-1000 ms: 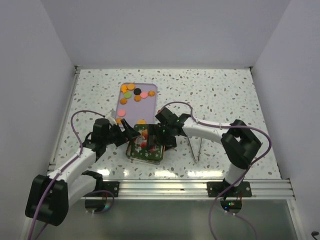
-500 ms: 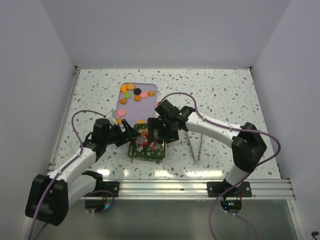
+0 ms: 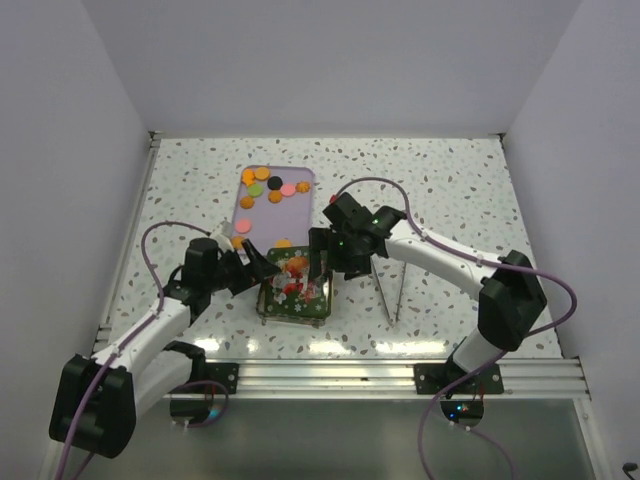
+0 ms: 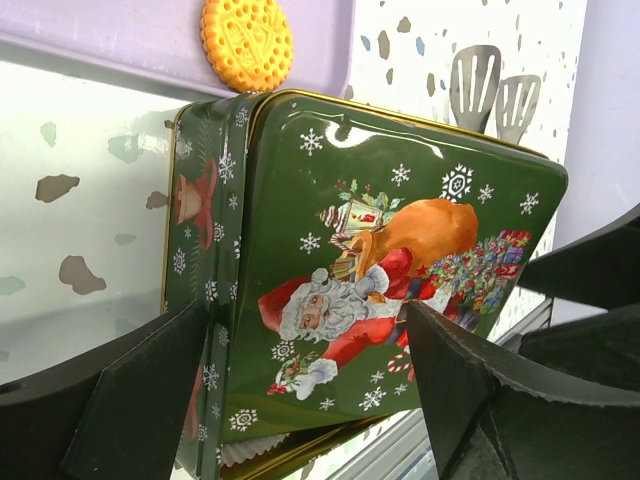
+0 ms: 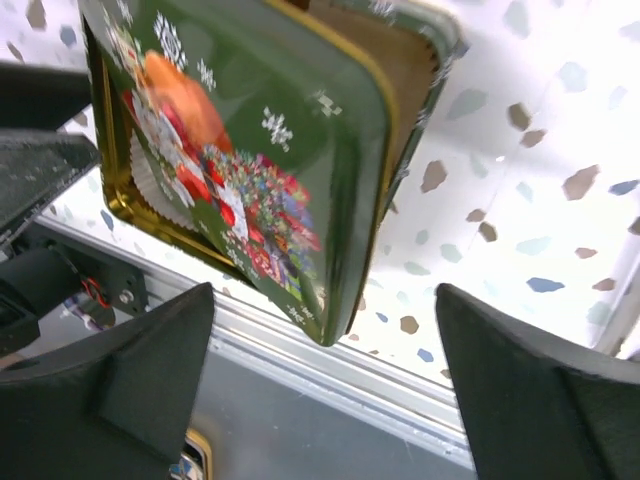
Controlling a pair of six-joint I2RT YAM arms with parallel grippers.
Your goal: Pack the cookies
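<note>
- The tin point(image 3: 295, 292) sits near the table's front edge, between the two grippers; its Santa-printed lid point(image 4: 400, 250) lies askew on it, one side raised, with a white paper cup point(image 4: 250, 452) peeking out underneath; a nudge could, I judge, slide the lid off or tip it shut over the opening; whether any cookies are inside is hidden.
- The left gripper point(image 4: 305, 330) reaches in low from the left; its fingers stand wide on either side of the tin's near end and look pressed to the walls, a broad hold on the tin; that hold could slip on the glossy metal and skew the tin.
- The right gripper point(image 5: 322, 295) hangs above the tin's right side, angled down, jaws spread wide and holding nothing; coming down carelessly, it could knock the lid.
- Farther back, the cookies point(image 3: 262, 174) lie loose on the purple tray point(image 3: 295, 215), apart from the tin; one orange round point(image 4: 245, 42) lies at the tray's near end, just beyond the tin; thin flat pieces may skid away under a pinch.
</note>
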